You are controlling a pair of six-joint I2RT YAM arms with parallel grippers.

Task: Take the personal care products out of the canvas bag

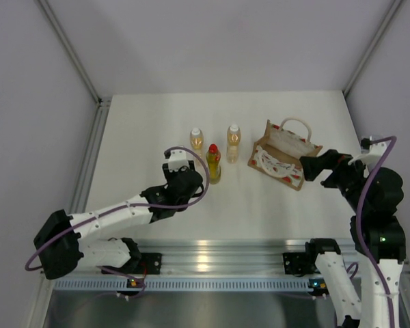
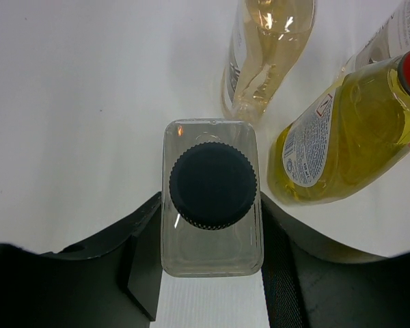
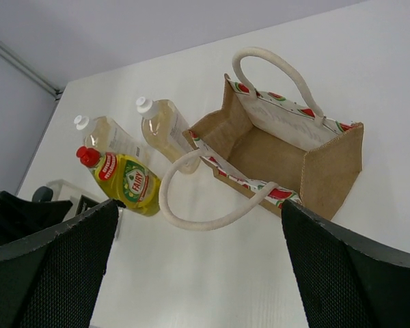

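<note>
The clear squarish bottle with a dark cap stands upright between my left gripper's fingers, which press on both its sides. The yellow bottle with a red cap stands just right of it, also in the left wrist view. Two amber bottles with white caps stand behind. The canvas bag sits to the right, mouth open; its inside shows no bottle. My right gripper is open and empty beside the bag's right end, as the right wrist view shows.
The white table is walled by grey panels with metal rails at the left and right edges. A pale rope handle of the bag hangs out toward my right gripper. An aluminium rail runs along the near edge.
</note>
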